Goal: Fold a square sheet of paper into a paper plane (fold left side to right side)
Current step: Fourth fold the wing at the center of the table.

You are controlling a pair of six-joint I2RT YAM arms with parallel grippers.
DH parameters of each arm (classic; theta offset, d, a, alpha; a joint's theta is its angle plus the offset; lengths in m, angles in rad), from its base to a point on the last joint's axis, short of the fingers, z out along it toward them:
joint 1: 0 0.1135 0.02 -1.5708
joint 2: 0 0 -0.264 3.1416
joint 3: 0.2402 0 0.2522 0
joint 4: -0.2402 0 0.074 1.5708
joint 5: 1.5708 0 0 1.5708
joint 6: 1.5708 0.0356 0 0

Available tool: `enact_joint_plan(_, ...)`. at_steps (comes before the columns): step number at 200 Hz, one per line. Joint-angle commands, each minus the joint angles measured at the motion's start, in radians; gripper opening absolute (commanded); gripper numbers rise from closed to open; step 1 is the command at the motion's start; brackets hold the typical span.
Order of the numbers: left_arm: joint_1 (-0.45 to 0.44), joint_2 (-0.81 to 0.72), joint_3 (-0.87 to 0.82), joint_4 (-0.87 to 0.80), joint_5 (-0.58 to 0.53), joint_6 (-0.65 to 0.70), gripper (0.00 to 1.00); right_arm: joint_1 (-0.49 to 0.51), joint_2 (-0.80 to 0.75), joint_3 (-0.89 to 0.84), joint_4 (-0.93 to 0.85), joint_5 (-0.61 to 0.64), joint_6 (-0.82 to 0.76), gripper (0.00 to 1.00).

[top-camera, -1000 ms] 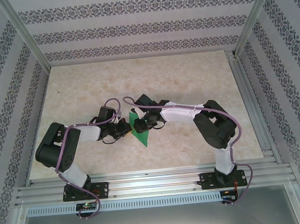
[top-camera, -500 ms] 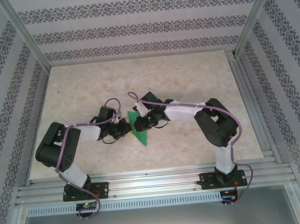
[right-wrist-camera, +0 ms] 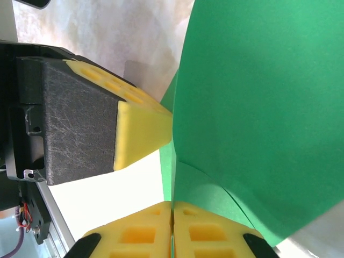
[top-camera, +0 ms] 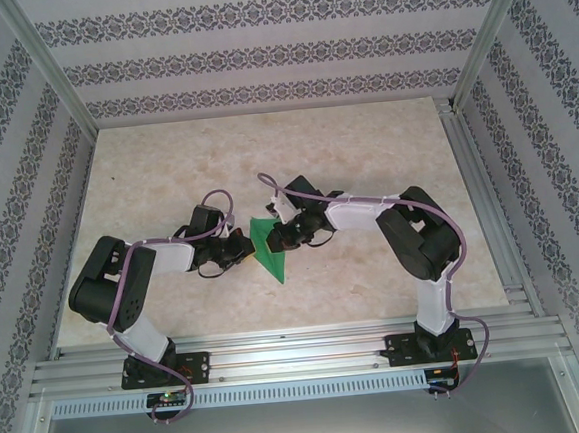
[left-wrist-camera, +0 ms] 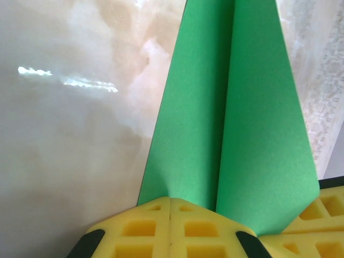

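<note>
Left arm point(top-camera: 124, 285): elbow folded back at left, forearm low, reaching right toward table middle. Left gripper point(top-camera: 242, 248): yellow pads point(left-wrist-camera: 145, 231) pressed together, pinching folded green paper point(top-camera: 269, 253). Right arm point(top-camera: 417, 242): elbow bent at right, forearm reaching left. Right gripper point(top-camera: 276, 236): pads point(right-wrist-camera: 134, 236) clamped on same paper, just beside left gripper, tips facing each other.

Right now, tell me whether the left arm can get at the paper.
Yes, it looks so: the left end effector seems shut on an edge of the paper. The right end effector grips the paper too, from the opposite side, and does not appear to block the left arm.
</note>
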Motion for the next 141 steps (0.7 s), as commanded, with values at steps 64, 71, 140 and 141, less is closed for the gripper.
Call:
enact_joint_plan(64,-0.013,0.051,-0.008,-0.094,-0.102,0.038,0.00,-0.067,0.009,-0.043,0.043,-0.062,-0.037,0.08)
enact_joint_plan(71,-0.013,0.052,-0.007,-0.096,-0.102,0.040,0.00,-0.072,0.010,-0.044,0.040,-0.064,-0.040,0.08)
enact_joint_plan(140,-0.013,0.054,-0.004,-0.105,-0.105,0.044,0.00,-0.084,0.033,-0.040,0.005,-0.045,-0.058,0.08)
enact_joint_plan(141,-0.013,0.054,-0.004,-0.106,-0.105,0.043,0.00,-0.084,0.033,-0.040,0.005,-0.045,-0.057,0.08)
